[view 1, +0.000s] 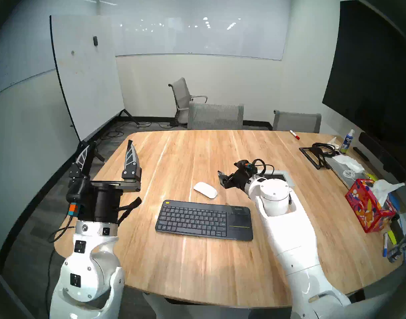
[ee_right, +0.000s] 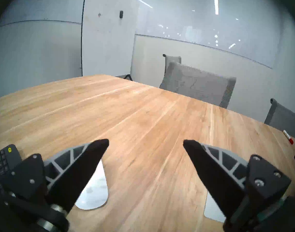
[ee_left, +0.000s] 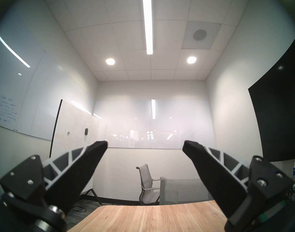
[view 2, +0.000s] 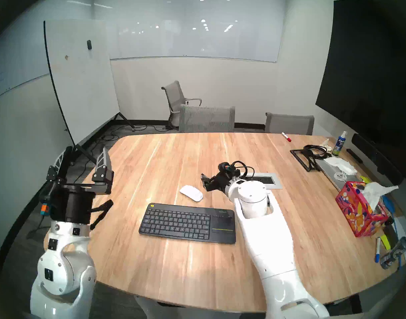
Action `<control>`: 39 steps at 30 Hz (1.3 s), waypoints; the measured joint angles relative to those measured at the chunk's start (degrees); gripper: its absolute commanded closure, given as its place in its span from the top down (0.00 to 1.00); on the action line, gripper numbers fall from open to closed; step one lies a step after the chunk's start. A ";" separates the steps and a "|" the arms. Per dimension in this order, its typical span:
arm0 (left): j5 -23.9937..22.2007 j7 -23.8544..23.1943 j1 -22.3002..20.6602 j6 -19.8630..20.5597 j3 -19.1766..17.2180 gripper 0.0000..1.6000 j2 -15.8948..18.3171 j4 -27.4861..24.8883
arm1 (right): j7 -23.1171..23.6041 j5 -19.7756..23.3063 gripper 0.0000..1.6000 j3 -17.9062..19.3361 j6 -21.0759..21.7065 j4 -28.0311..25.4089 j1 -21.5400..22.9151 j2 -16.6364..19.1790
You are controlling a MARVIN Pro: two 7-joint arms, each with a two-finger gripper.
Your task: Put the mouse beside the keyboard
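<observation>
The white oval mouse [view 1: 205, 190] lies on the wooden table [view 1: 174, 155], just behind the right half of the dark keyboard [view 1: 204, 220], apart from it. My right gripper [view 1: 222, 179] hangs low over the table just right of the mouse, open and empty. In the right wrist view the mouse [ee_right: 94, 193] shows beside the left finger, partly hidden by it, and the keyboard's yellow-button corner [ee_right: 2, 159] is at the far left. My left gripper [view 1: 109, 144] is open and empty, raised at the table's left edge, fingers pointing up.
A power box [view 1: 278, 177] is set in the table behind my right wrist. At the right edge stand a red tissue box [view 1: 368, 208], a black stand with cables [view 1: 317, 152], a spray bottle [view 1: 346, 141] and a red marker [view 1: 294, 134]. Grey chairs [view 1: 215, 116] line the far side.
</observation>
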 measured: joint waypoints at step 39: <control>0.00 0.00 0.00 0.00 0.00 1.00 0.00 0.00 | 8.85 -1.10 1.00 -8.11 6.29 11.09 8.25 -0.04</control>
